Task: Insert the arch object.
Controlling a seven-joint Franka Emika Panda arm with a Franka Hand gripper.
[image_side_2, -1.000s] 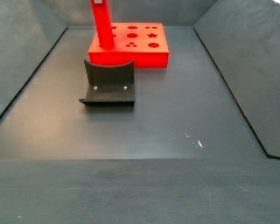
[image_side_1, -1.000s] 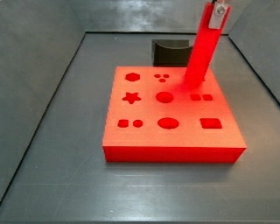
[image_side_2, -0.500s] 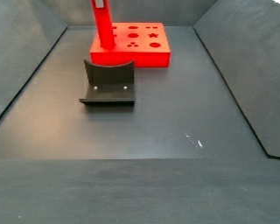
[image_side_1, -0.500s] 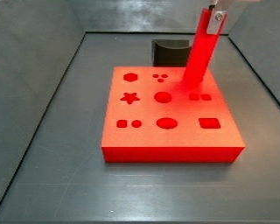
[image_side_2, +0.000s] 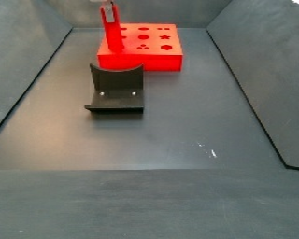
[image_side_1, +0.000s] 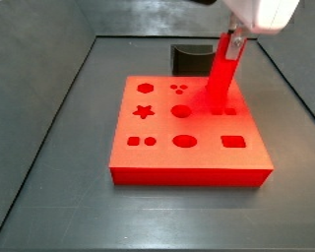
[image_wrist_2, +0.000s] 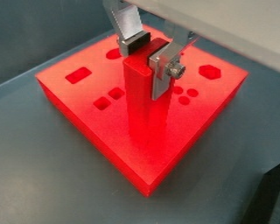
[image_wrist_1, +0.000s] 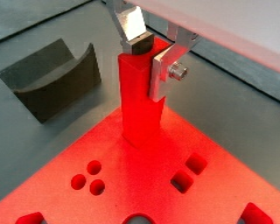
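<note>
The arch object, a long bright red bar [image_side_1: 222, 71], stands nearly upright over the flat red board [image_side_1: 187, 157], which has several shaped holes. Its lower end meets the board's right part near the small holes. How deep it sits I cannot tell. My gripper [image_side_1: 235, 34] is shut on the bar's top end. In both wrist views the silver fingers [image_wrist_1: 167, 68] clamp the bar [image_wrist_1: 143, 109] from two sides, over the board [image_wrist_1: 60, 188]. The bar [image_wrist_2: 145, 122], gripper [image_wrist_2: 150, 54] and board [image_wrist_2: 73, 92] show the same there. A side view shows the bar [image_side_2: 111, 33] at the board's [image_side_2: 152, 58] left end.
The dark fixture with a concave top [image_side_2: 116, 89] stands on the floor in front of the board in a side view, and behind it [image_side_1: 192, 57] in a side view. It shows beside the board in a wrist view [image_wrist_1: 49, 79]. Grey walls [image_side_1: 42, 89] enclose the floor.
The gripper has come down with the bar. The bar shows shorter above the board than a second ago, its foot at the same spot. The board has shifted slightly; the fixture has not moved.
</note>
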